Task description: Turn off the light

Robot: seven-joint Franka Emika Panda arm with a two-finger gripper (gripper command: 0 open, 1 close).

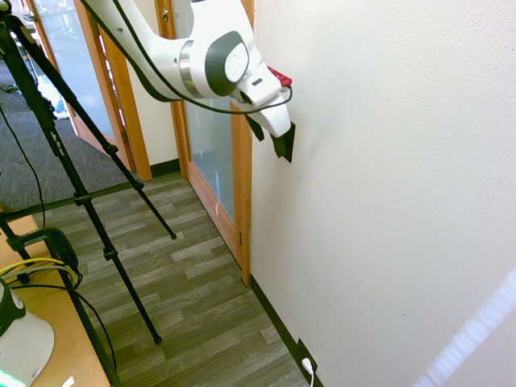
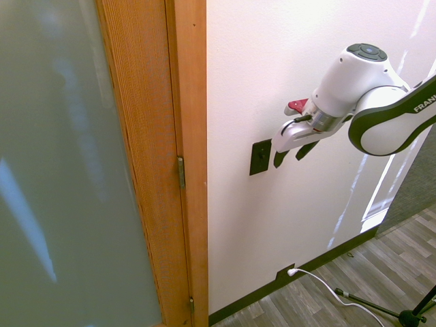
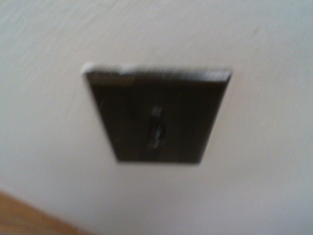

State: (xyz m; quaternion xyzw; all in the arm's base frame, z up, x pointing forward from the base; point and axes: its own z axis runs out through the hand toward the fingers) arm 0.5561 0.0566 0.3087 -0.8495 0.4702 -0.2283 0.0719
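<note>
Item: small flat black rectangular switch plate (image 2: 260, 157) on white wall (image 2: 306, 54); my gripper (image 2: 290, 155) just beside it, fingers spread, holding nothing.

Bright, even daylight in both ext views, no harsh shadows. White wall (image 1: 387, 185) almost blown out, texture barely visible. Slanted streak of sunlight low on that wall in 1st ext view, soft-edged; similar pale streaks in 2nd ext view near the far corner. Frosted glass door (image 2: 54, 170) has a diffuse bluish-white reflection, milky glare. Wood frame (image 2: 170, 136) sharp, grain clear. Wide-angle bend: the frame's lines lean and splay toward the pic edges. Arm (image 2: 368, 102) slightly soft, faint shadow under it on wall. Wrist view dimmer, greyish, badly blurred: switch plate (image 3: 156, 117) smeared at edges, toggle just a fuzzy light mark, wall detail gone.
</note>
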